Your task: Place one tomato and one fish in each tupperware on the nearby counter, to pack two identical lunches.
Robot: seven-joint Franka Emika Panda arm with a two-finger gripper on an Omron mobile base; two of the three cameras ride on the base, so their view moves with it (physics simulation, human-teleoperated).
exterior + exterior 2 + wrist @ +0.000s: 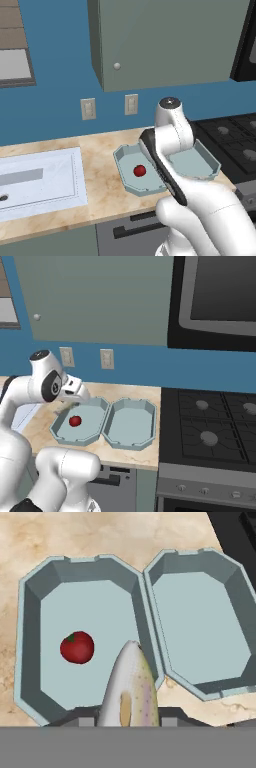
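Observation:
Two matching teal-grey tupperware stand side by side on the beige counter [100, 195]. The left tupperware [100, 607] holds one red tomato [77, 647], which also shows in the base views as the tomato [139, 170] and the tomato [75, 420]. The right tupperware [200, 627] has nothing in it. My gripper [127, 717] is shut on a pale tan fish [130, 682], which points up over the left tupperware's near right rim. From the right base view the gripper [67, 402] hangs above the left tupperware [87, 432], near its back left corner.
A white sink [40, 180] lies to the left of the containers. The black stove [215, 421] borders the right tupperware [130, 426]. A grey wall cabinet [170, 40] and a microwave [220, 291] hang above. Bare counter runs along the front edge.

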